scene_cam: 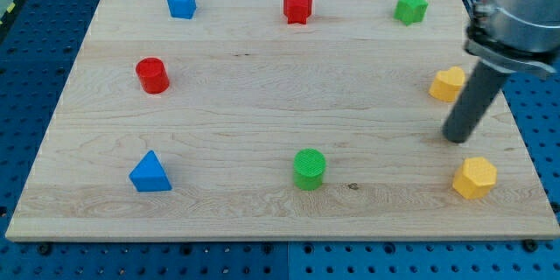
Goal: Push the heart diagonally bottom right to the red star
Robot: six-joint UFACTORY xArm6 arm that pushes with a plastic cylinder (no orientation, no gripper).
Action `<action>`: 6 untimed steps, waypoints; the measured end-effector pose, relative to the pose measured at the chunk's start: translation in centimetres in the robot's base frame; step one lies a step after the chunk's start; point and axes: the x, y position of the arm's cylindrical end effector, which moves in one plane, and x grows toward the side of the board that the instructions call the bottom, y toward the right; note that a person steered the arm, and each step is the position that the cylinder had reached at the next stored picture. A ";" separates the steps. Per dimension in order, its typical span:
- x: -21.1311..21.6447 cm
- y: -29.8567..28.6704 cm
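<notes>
A yellow heart block [447,83] lies near the board's right edge, partly hidden by my rod. The red star [297,6] sits at the view's top centre. My tip [456,138] rests on the board just below the yellow heart and slightly to its right, above the yellow hexagon [474,178]. The tip touches neither block.
A blue cube-like block [181,2] is at top left, a green star [409,6] at top right, a red cylinder [152,75] at left, a blue triangle [150,173] at bottom left, a green cylinder [309,168] at bottom centre. The wooden board [262,96] lies on a blue pegboard.
</notes>
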 end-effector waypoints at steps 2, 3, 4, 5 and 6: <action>-4.4 7.6; -8.2 4.7; -8.8 -3.3; -8.8 -5.3; -8.6 -4.7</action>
